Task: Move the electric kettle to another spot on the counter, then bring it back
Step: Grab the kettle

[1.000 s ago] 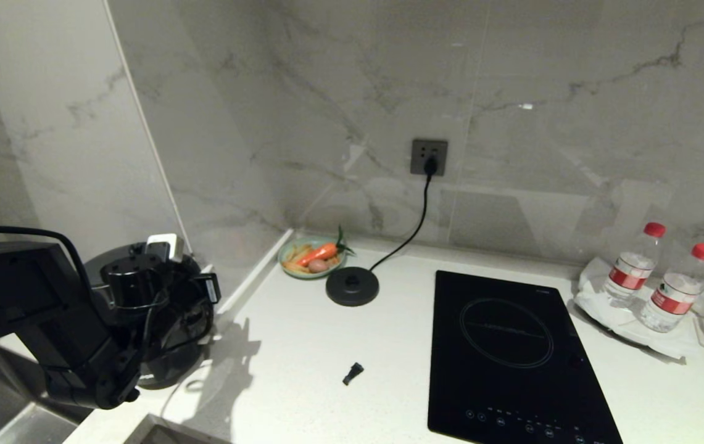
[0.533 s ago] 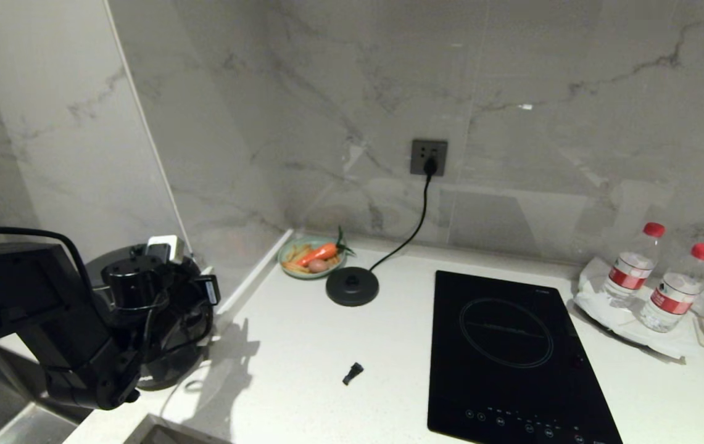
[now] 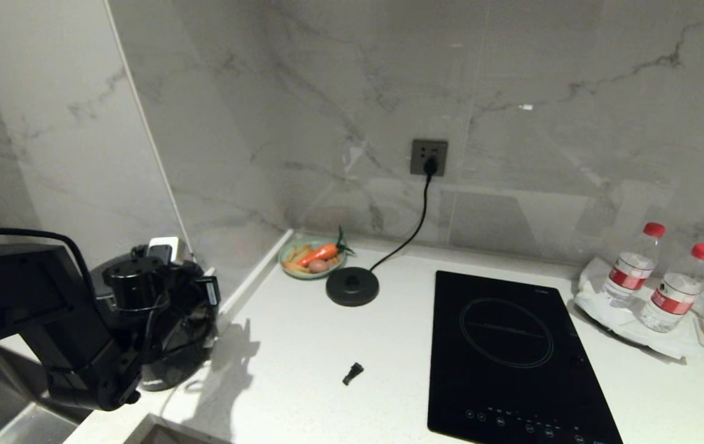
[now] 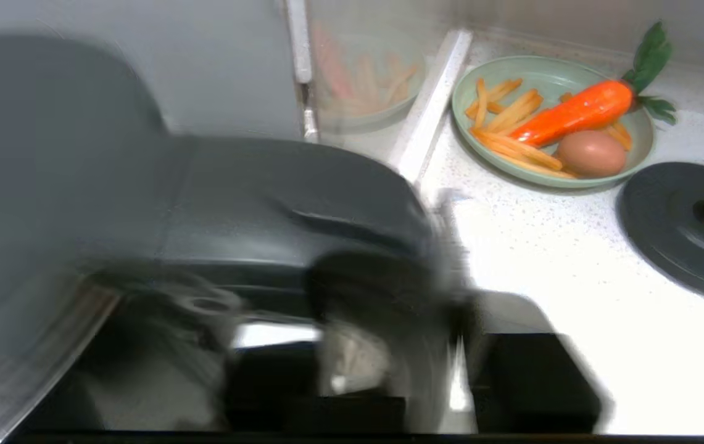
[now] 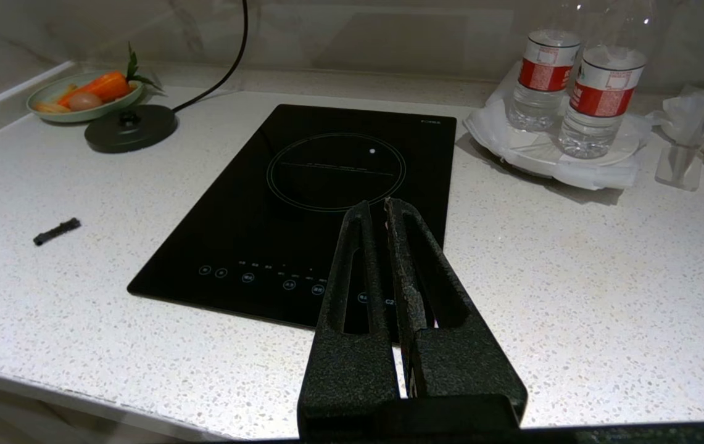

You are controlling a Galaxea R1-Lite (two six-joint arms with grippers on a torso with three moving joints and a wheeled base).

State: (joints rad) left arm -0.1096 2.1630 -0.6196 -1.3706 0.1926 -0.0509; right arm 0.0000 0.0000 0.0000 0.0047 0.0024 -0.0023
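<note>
The electric kettle (image 3: 176,361), glossy black, stands at the left end of the white speckled counter (image 3: 302,345). My left arm (image 3: 49,308) covers most of it. In the left wrist view its flat lid (image 4: 234,197) is close below, and its loop handle (image 4: 382,290) runs blurred between the fingers. My left gripper (image 4: 389,382) is open around that handle, with a strip of light between the handle and one finger. My right gripper (image 5: 375,206) is shut and empty, hanging over the front of the hob (image 5: 327,197).
The kettle's round base disc (image 3: 352,286) sits near the back, corded to a wall socket (image 3: 429,156). Beside it is a green plate (image 3: 311,258) of toy food. A small black piece (image 3: 352,373) lies mid-counter. Two water bottles (image 3: 632,265) stand on the right, and a sink (image 3: 6,394) is at the left.
The kettle's top has sunk a little under my left wrist. The arm has hardly moved, and the rest of the counter is unchanged.
</note>
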